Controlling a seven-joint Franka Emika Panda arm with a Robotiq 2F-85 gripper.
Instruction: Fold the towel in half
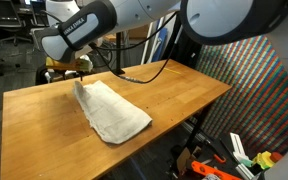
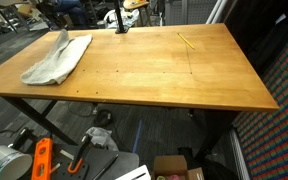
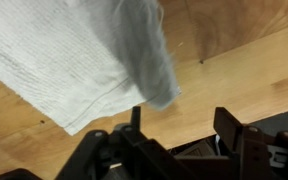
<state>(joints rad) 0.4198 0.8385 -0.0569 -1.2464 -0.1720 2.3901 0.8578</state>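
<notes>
Currently my gripper (image 3: 182, 120) is released, jaws apart and empty, just above the towel (image 1: 112, 112) lying rumpled toward one end of the table (image 1: 184, 90); I judge it light, limp and non-fragile, best pinched at a hemmed corner.

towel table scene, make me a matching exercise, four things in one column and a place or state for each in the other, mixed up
Things:
1 towel
2 gripper
3 black cable
4 orange tool

Places or states:
a on a dark surface beside the table
b open, holding nothing
c off-white, lying near one end of the table
d thin, hanging in the air from the robot arm

Pairs: 1-c, 2-b, 3-d, 4-a
</notes>
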